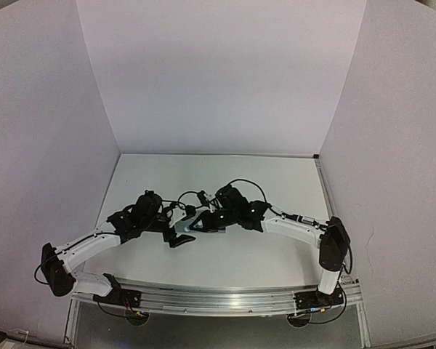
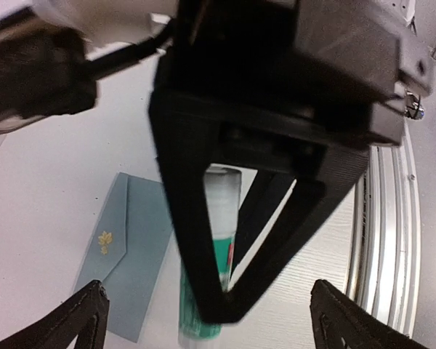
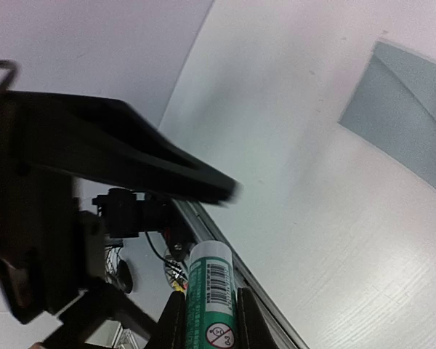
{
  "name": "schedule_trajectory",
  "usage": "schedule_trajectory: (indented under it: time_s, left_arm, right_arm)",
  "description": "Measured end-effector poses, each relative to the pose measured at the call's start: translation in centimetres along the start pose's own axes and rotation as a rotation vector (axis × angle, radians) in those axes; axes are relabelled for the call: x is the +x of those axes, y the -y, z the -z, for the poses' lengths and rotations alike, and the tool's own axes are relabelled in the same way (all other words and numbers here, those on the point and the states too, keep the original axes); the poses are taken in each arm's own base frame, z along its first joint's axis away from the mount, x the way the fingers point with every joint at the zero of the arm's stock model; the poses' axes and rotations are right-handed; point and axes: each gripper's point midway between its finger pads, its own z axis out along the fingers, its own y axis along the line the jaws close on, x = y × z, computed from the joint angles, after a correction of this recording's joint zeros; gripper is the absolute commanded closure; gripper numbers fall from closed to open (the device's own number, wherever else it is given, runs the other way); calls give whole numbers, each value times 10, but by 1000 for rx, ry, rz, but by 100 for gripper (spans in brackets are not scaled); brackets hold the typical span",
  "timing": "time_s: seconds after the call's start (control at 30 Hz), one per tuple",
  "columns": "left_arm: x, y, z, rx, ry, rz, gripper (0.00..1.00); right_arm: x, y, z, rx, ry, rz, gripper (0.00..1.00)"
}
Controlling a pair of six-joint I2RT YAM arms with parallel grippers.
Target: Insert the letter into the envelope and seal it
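Note:
The teal envelope (image 2: 134, 247) lies flat on the white table, its triangular flap folded down with a small gold emblem on it. It also shows in the right wrist view (image 3: 410, 120) and under the grippers in the top view (image 1: 207, 227). My right gripper (image 3: 209, 302) is shut on a green-and-white glue stick (image 3: 209, 273) and holds it above the table beside the envelope. The stick also shows in the left wrist view (image 2: 221, 207). My left gripper (image 2: 207, 291) is open, its fingers spread on either side of the right gripper's fingers. The letter is out of view.
The aluminium rail (image 2: 392, 240) runs along the table's near edge, away from both grippers. White walls (image 1: 218, 73) enclose the table at the back and on both sides. The two arms meet at the table's middle (image 1: 196, 222).

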Motion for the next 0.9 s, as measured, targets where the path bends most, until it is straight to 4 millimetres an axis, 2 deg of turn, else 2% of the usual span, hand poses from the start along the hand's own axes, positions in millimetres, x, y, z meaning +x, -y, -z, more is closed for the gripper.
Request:
schedule_trajectory:
  time_s: [0.1,0.2,0.3,0.37,0.43,0.53,0.73,0.9]
  left_arm:
    - [-5,-10,4,-63,14,2,0]
    - [-8,-20,10,-131,21,-1,0]
    - [-7,-25,13,-167,18,21,0]
    - [-4,-26,12,-171,11,37,0]
    - [0,-25,11,-168,0,52,0]
    - [4,-23,11,-165,-8,62,0]
    - [4,-23,12,-166,-6,71,0]
    - [8,-21,11,-162,-12,80,0]
  right_arm:
    - [-3,38,16,124,19,-78,100]
    - [-16,90,47,316,54,-158,100]
    - [-34,136,87,538,81,-197,100]
    - [-52,153,106,642,102,-197,100]
    - [-65,168,117,719,102,-191,100]
    - [-75,192,119,823,57,-181,100]
    - [-65,244,97,978,-104,-179,100]
    - [-60,263,87,1022,-171,-165,100]
